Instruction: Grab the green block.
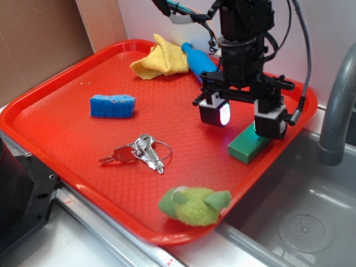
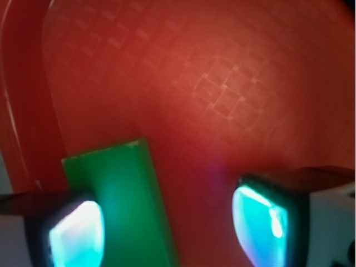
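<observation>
A: Where does the green block (image 1: 248,147) lie?

B: On the red tray (image 1: 67,119), flat on its broad face, close to the rim on the sink side. The plush toy (image 1: 194,205) sits further along that same rim, well apart from it.

A: And the gripper (image 1: 245,118)?

B: It hangs just above the tray with its jaws spread wide and nothing between them. In the exterior view one finger (image 1: 271,123) stands over the far end of the block; the other is over bare tray beside it. The wrist view agrees: the block (image 2: 119,200) runs under one glowing pad (image 2: 75,236), while the other pad has only red tray (image 2: 222,83) beneath it. Whether that finger touches the block cannot be told.

A: What else is on the tray?

B: A blue sponge (image 1: 113,106) and a bunch of keys (image 1: 138,153) toward the middle, both well apart from the gripper. A yellow cloth (image 1: 161,58) and a blue bottle-shaped object (image 1: 198,61) lie at the far edge, behind the arm
</observation>
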Robot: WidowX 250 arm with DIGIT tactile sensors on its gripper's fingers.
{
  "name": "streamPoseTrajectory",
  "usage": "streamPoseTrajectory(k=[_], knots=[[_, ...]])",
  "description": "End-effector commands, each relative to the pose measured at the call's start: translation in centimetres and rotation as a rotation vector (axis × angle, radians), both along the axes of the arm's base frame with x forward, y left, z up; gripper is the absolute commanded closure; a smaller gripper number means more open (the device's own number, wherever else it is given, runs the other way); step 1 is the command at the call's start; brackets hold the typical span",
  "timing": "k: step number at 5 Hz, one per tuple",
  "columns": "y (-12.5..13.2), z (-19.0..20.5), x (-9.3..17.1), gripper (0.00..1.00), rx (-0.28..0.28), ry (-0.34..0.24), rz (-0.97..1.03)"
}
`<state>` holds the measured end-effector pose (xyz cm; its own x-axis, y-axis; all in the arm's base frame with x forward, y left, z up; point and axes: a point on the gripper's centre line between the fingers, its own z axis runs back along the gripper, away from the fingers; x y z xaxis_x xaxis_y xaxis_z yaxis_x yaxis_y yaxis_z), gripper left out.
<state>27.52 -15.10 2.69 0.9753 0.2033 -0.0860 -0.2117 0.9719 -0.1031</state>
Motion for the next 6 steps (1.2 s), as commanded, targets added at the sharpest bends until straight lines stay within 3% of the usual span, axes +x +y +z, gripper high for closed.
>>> streamPoseTrajectory(k=[1, 3, 5, 6], knots=[[1.7, 0.3, -3.8, 0.0, 0.057, -0.039, -0.125], [5.7, 3.2, -5.0, 0.0, 0.039, -0.094, -0.1], [5.0, 5.1, -5.8, 0.0, -0.008, -0.148, -0.161], [4.1, 3.8, -6.8, 0.0, 0.0, -0.126, -0.158]])
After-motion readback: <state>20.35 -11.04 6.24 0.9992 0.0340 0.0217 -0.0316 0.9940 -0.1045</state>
